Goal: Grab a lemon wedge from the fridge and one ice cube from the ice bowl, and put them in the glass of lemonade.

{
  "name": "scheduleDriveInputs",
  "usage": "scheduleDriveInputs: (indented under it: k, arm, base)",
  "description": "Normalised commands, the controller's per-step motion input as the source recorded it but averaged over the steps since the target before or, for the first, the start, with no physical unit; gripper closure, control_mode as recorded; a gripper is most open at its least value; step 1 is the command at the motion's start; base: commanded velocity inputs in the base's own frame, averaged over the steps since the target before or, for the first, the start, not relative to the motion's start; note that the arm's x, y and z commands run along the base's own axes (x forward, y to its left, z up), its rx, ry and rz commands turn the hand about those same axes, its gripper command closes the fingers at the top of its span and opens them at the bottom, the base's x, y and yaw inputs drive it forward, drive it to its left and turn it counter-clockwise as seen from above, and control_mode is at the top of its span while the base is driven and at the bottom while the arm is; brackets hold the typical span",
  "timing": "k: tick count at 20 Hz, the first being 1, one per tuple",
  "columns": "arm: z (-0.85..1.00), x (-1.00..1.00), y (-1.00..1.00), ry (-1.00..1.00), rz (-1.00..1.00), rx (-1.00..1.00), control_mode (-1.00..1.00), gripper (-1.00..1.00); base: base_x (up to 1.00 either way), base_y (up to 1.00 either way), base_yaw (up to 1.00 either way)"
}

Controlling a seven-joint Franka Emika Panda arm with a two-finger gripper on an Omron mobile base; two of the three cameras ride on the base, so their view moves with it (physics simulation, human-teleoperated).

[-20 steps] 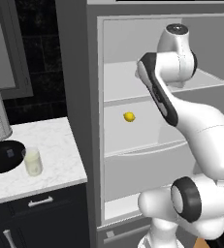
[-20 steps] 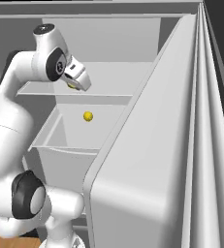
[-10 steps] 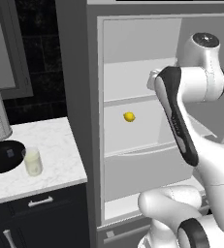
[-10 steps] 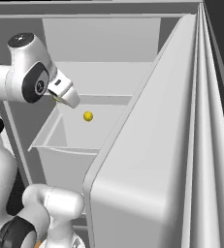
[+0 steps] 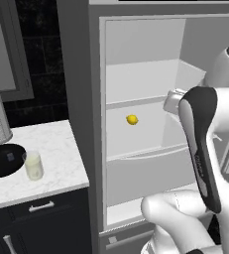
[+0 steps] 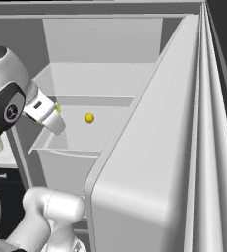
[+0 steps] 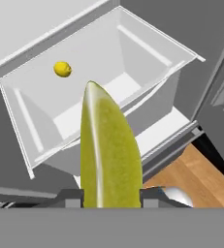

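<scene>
1. gripper (image 7: pixel 111 197): fingers closing partway on the lemon wedge (image 7: pixel 108 155), which is sitting between them, point jutting away from the hand.
2. fridge (image 5: pixel 136 149): standing open ahead of the gripper, white shelves showing.
3. whole lemon (image 7: pixel 62 69): lying on a shelf beyond the wedge tip, well apart.
4. glass of lemonade (image 5: pixel 33 165): standing on the counter far to the gripper's left, just beside the ice bowl (image 5: pixel 2 159).
</scene>
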Motion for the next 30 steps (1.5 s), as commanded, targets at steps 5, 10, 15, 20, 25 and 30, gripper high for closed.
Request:
scheduleDriveInputs:
  k: [5,10,15,20,25,30]
  arm:
    - [-0.28,-0.92,0.03,0.04,0.0,0.0,-1.0,1.0]
    - [-0.01,-0.5,0.0,0.01,-0.04,0.01,-1.0,1.0]
    - [0.0,-0.37,0.0,0.0,-0.03,0.01,-1.0,1.0]
    - [0.0,-0.26,0.07,-0.01,0.0,0.0,1.0,1.0]
    - [0.0,0.0,0.0,0.0,0.0,0.0,1.0,1.0]
    - [0.0,0.0,0.0,0.0,0.0,0.0,1.0,1.0]
  base:
    - [0.0,0.0,0.0]
    - [0.0,0.0,0.0]
    - [0.0,0.0,0.0]
    - [-0.09,0.12,0.0]
    - [-0.36,0.96,0.0]
    - [-0.01,1.0,0.0]
